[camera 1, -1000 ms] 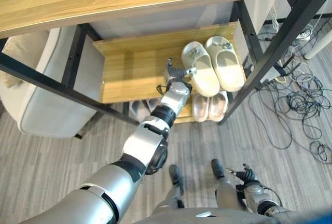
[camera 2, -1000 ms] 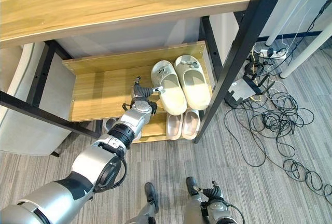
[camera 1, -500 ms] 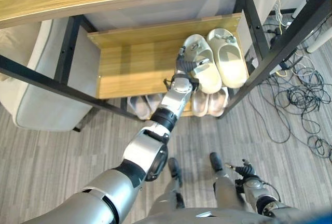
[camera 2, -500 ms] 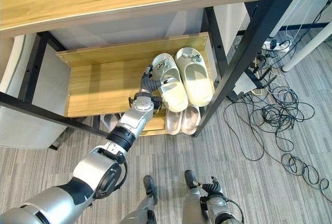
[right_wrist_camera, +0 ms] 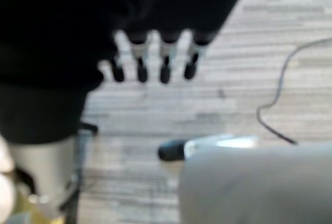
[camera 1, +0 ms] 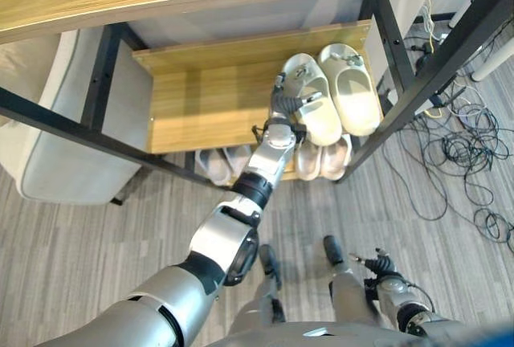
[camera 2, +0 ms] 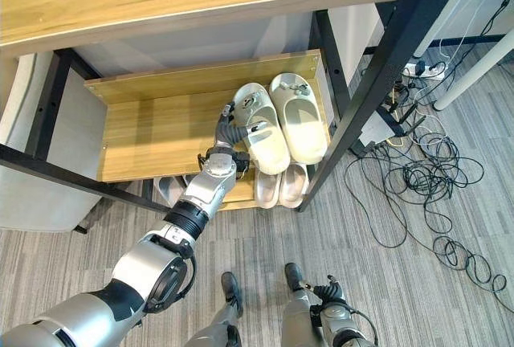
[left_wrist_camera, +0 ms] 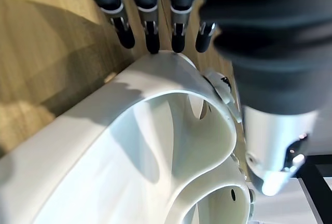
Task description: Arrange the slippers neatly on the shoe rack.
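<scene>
Left eye view: my left hand [camera 1: 283,114] is reaching onto the wooden shelf of the shoe rack [camera 1: 201,106], meeting the near cream slipper [camera 1: 313,110] from its left flank. Left wrist view is showing my fingers [left_wrist_camera: 150,37] lying straight along the outer side of that slipper's strap, tips on or just beside its rim, thumb [left_wrist_camera: 275,151] across the strap on the other side. I am reading this as a loose straddle, not a clamp: nothing is curled tight.

Key relation: the slipper is lying to the right of my hand, touching it, long axis running front to back on the shelf, toe toward the rear. The second cream slipper [camera 1: 350,98] is sitting just beside it on the far right, parallel, close to the black upright post [camera 1: 418,82].

Room for moving: open shelf is lying to the left of my hand; to the right the pair is nearly closed up, so little travel is left that way. Front edge of the shelf is near the heels. Below, on the lower tier, a pink pair [camera 1: 323,161] and a grey pair [camera 1: 218,162] are showing.

My right hand [camera 1: 376,271] is hanging low over the floor, well apart from the rack, fingers relaxed. Left hand is plainly the nearer one.
</scene>
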Available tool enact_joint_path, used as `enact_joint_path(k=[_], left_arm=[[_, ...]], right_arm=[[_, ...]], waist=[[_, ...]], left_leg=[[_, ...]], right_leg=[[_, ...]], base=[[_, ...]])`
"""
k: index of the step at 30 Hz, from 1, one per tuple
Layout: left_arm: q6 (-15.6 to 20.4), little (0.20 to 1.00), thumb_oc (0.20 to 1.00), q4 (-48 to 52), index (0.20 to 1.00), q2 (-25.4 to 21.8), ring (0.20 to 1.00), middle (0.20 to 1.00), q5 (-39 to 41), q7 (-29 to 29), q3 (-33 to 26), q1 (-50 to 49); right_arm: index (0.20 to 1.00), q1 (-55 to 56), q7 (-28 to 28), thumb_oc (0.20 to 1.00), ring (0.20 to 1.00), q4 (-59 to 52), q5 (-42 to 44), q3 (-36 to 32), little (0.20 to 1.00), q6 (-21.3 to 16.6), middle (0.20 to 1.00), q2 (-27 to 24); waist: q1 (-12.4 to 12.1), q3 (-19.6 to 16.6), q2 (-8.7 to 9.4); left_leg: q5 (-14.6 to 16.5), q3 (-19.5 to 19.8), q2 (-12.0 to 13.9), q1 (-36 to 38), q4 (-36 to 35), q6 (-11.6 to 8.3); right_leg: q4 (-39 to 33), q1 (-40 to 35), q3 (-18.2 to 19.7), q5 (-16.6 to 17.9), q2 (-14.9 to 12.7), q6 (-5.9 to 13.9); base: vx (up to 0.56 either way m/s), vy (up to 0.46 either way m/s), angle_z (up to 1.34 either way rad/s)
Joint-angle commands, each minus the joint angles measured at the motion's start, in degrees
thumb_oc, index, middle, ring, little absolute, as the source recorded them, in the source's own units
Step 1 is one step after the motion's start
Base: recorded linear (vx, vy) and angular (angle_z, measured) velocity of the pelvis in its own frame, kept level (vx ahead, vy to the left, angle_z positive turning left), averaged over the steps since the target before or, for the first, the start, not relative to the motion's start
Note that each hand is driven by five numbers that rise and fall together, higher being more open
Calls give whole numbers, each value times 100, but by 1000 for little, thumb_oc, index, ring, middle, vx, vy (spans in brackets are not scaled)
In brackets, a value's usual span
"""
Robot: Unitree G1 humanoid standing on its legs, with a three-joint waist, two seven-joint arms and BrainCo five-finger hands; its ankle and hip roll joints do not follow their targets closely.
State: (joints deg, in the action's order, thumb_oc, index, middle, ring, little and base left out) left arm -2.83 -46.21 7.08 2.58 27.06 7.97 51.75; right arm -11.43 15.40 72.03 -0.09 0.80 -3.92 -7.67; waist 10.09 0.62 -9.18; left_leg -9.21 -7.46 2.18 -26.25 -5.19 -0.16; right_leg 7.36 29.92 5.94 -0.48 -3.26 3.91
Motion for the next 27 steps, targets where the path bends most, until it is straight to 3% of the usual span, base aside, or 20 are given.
enact_joint_path(k=[1, 4, 14, 18, 24, 27], left_arm=[[700, 1000, 1000, -279, 1000, 336, 1000, 1000, -450, 437, -111, 646], [910, 1000, 1000, -69, 1000, -17, 1000, 1000, -878, 653, 46, 478], [898, 1000, 1000, 675, 1000, -709, 1000, 1000, -1210, 922, -32, -185], [642, 1000, 1000, 1331, 1000, -1205, 1000, 1000, -1480, 699, -73, -915], [277, 1000, 1000, 1993, 1000, -1543, 1000, 1000, -1607, 97, -112, -2318], [426, 1000, 1000, 2432, 1000, -1896, 1000, 1000, -2044, -19, 207, -2904]], right_arm=[[1000, -100, -11, 1000, 1000, 228, 62, -4, 1000, -71, 1000, -102], [1000, -16, -44, 1000, 1000, 275, 59, -42, 1000, -114, 1000, -114], [1000, 122, -22, 1000, 1000, 520, 65, -115, 1000, -130, 1000, -24], [1000, 221, 28, 1000, 1000, 464, 3, -77, 1000, -173, 1000, 51], [1000, 228, 78, 1000, 1000, 341, 82, -143, 1000, -177, 1000, 99], [1000, 239, 96, 1000, 1000, 328, 134, -198, 1000, -201, 1000, 69]], waist=[[88, -34, -133], [79, -69, -145], [-41, -122, -158], [-127, -140, -125], [-281, -222, -66], [-335, -260, -36]], left_leg=[[397, 238, -147, 611, 19, -290], [401, 246, -136, 668, 19, -288], [389, 358, -141, 810, 19, -278], [396, 395, -132, 884, 19, -274], [380, 523, -103, 1126, 19, -270], [387, 580, -100, 1224, 19, -263]], right_leg=[[-530, -303, 407, 713, 129, -203], [-546, -396, 394, 686, 141, -200], [-639, -685, 239, 650, 101, -179], [-715, -829, 166, 670, 78, -154], [-772, -1179, 23, 608, 28, -164], [-835, -1340, -34, 587, 9, -163]], base=[[1, -10, -4], [10, -11, -2], [-3, -5, 2], [-12, -5, 2], [8, -39, 13], [0, -37, 13]])
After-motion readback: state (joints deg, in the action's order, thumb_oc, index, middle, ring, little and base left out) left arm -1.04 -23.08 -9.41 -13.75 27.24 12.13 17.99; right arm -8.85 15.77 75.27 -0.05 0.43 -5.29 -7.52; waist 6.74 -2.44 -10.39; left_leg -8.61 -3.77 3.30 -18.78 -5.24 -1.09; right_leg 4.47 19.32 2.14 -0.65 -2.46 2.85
